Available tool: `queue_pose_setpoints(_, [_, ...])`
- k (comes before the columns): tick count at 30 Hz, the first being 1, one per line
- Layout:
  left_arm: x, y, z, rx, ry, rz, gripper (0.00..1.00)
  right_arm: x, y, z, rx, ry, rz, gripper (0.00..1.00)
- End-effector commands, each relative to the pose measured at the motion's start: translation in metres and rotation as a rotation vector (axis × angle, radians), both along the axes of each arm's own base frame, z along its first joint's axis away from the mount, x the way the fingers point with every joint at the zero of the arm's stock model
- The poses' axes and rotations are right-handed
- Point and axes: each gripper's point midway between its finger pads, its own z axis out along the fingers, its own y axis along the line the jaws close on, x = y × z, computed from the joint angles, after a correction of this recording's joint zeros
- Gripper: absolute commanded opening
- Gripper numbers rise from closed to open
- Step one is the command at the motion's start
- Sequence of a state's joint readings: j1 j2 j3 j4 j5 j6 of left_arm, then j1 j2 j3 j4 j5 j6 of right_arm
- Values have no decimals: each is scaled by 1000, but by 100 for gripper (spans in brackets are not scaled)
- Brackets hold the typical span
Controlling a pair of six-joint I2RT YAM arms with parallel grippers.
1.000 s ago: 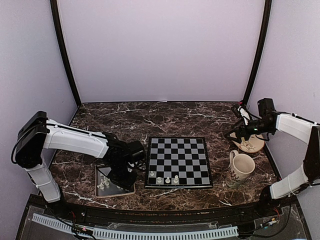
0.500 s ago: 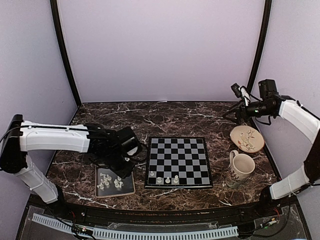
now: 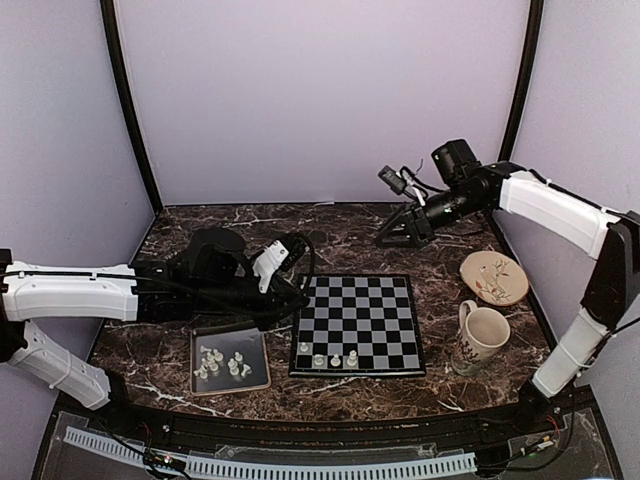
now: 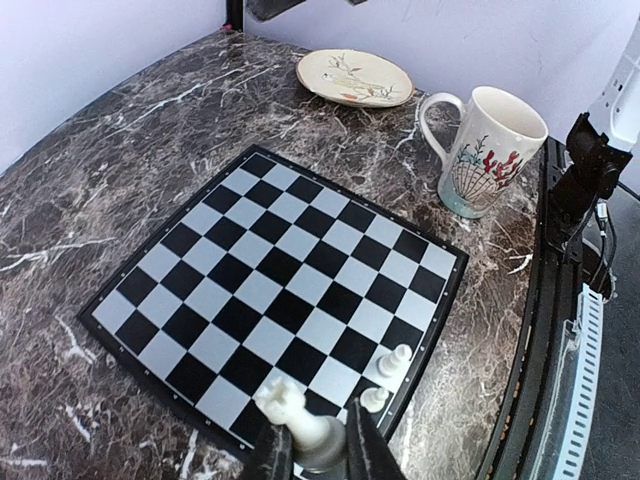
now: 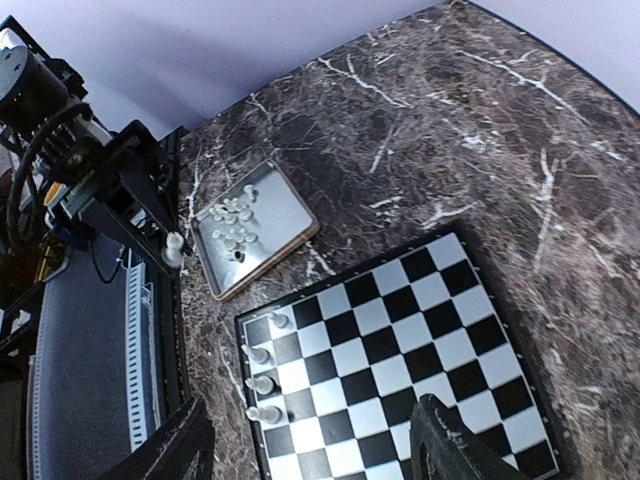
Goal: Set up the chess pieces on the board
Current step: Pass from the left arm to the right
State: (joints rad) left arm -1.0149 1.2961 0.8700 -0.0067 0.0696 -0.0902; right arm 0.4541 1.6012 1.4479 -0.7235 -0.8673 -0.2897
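Four chess pieces [image 3: 320, 360] on the board [image 3: 370, 310], left gripper [image 4: 310, 458] pinching another

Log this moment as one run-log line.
left gripper: shut on chess piece, at board left edge | right gripper: open, empty, raised | placed pieces: three in near row, one in second row | tray: holds spare pieces

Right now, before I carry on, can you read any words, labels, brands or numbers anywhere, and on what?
None readable. The mug and plate carry only painted plant patterns; the board shows no legible letters or numbers along its border.
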Motion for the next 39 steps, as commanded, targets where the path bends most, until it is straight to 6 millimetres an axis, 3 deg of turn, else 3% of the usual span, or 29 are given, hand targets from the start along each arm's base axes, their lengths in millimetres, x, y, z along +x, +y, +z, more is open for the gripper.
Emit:
queue_pose_setpoints(1, [-1, -27, 18, -106, -74, -94, 4, -17, 38, 3, -7, 56, 102, 66])
queue_pose_setpoints(9, [-3, -31, 22, -142, -85, -104, 4, -43, 84, -19, -28, 201, 229, 68])
queue_pose_setpoints(16, [-3, -36, 18, -126, -68, -116, 4, -73, 111, -22, -40, 223, 336, 68])
queue_pose_setpoints(27, [-1, -36, 13, -113, -71, -110, 4, -96, 117, -31, -53, 264, 395, 59])
queue_pose_setpoints(39, [-2, -36, 9, -109, -65, -113, 4, -94, 125, -36, -46, 298, 395, 33])
